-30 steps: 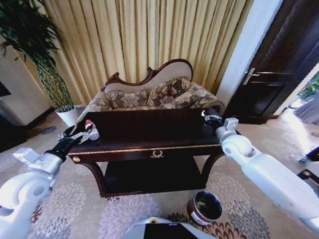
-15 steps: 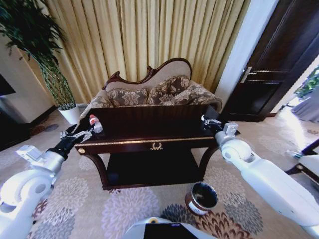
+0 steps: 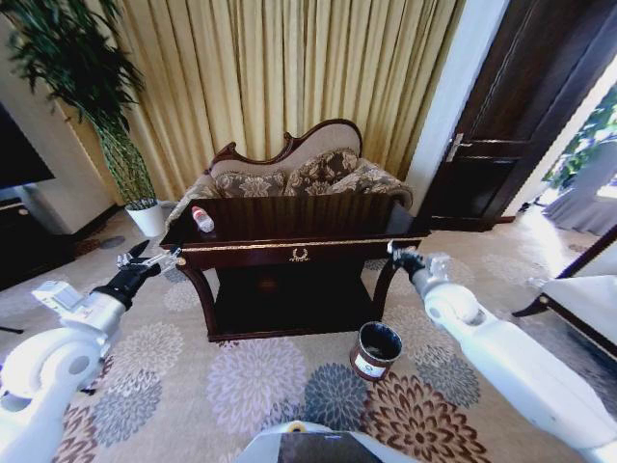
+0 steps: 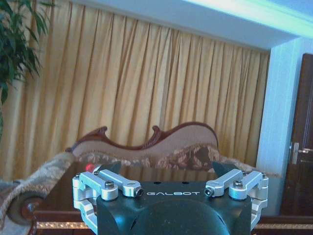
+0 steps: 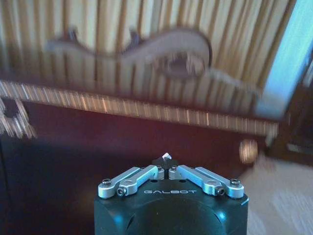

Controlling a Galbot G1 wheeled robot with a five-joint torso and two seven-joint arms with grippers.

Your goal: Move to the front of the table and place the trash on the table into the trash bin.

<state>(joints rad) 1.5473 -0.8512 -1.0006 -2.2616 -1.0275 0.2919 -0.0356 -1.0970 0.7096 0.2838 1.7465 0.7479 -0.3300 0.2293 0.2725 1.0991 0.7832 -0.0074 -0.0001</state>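
"GALBOT" printed in pale capitals on the black body of the left hand (image 4: 166,169), between its two silver finger mounts. Same word "GALBOT" on the black body of the right hand (image 5: 166,164), just under the fingers. White label on the side of the trash bin (image 3: 375,349) on the floor, dark marks on it too small to read.

- Most of the table (image 3: 289,217) top is left bare; only the bottle (image 3: 202,219) is seen, near its left edge.
- The far edge is backed closely by the sofa (image 3: 289,174).
- Open carpet is left around the trash bin (image 3: 375,349), off the front right leg.
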